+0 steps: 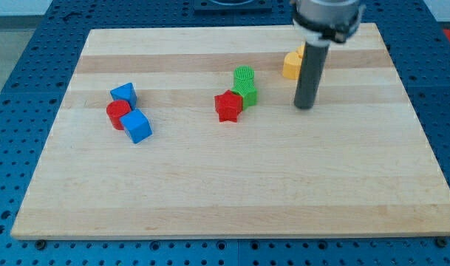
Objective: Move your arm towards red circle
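Our tip [304,106], a bare rod with no end effector to open or close, rests at two o'clock on the worktop [232,185]. The red circle [118,114] sits at nine o'clock, wedged between two blue blocks [124,94] [137,126]; it looks light, rigid, easily slid, so we'd nudge its exposed side

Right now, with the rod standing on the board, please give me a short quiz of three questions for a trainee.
1. True or false: my tip touches the red circle.
2. Which block is nearest my tip? A) yellow block B) blue cube C) red star
3. Fill in: the red circle sits between two ____ blocks.

Key: 1 false; it lies far toward the view's left. 2 A. 3 blue.
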Robot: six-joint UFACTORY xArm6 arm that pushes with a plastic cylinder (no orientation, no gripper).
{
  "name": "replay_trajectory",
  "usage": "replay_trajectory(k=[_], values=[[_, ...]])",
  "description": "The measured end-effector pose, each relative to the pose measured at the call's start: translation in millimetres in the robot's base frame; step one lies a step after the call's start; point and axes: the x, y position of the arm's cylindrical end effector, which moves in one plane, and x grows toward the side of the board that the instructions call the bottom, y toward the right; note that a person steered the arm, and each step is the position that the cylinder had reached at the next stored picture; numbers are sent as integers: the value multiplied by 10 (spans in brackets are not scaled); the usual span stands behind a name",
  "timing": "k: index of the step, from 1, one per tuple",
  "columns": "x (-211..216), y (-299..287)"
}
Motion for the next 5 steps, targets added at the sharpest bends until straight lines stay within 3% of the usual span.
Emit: replay_trajectory(k=[1,2,3,4,5], values=[[548,-394],[593,-437],[1191,-755],[1598,-2106],[1113,-3208]])
